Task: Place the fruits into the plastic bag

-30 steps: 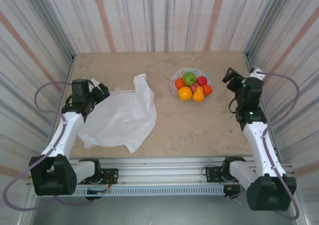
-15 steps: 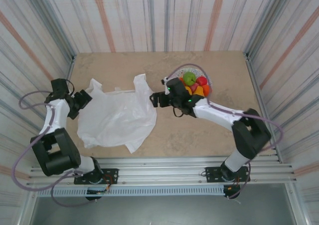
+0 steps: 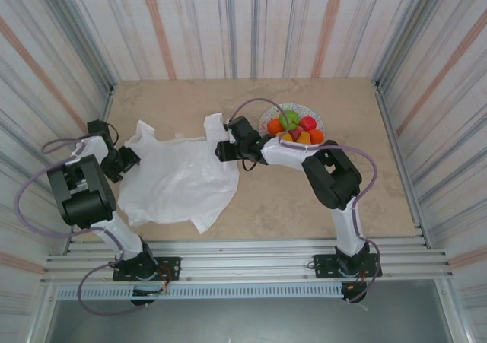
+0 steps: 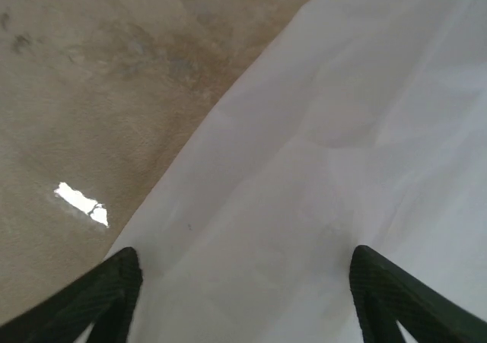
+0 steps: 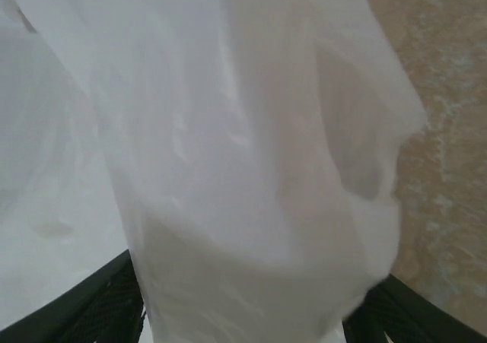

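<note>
The white plastic bag (image 3: 179,179) lies flat on the left half of the table. My left gripper (image 3: 128,160) is at its left edge, and in the left wrist view the gripper (image 4: 243,297) is open, its fingers wide apart over the bag (image 4: 319,130). My right gripper (image 3: 223,150) reaches across to the bag's upper right handle. There the gripper (image 5: 247,312) stands open around a raised fold of the bag (image 5: 228,130). The fruits (image 3: 293,130) are piled on a speckled plate (image 3: 264,119), with a green apple (image 3: 288,119) on top.
The beige table (image 3: 304,198) is boxed in by striped walls on three sides. My right arm stretches across the middle of the table, passing just in front of the plate. A metal rail (image 3: 243,255) runs along the near edge.
Both arms swung from the table's sides to the bag: the left to its left edge, the right across to its right handle. Both pairs of jaws have narrowed.
</note>
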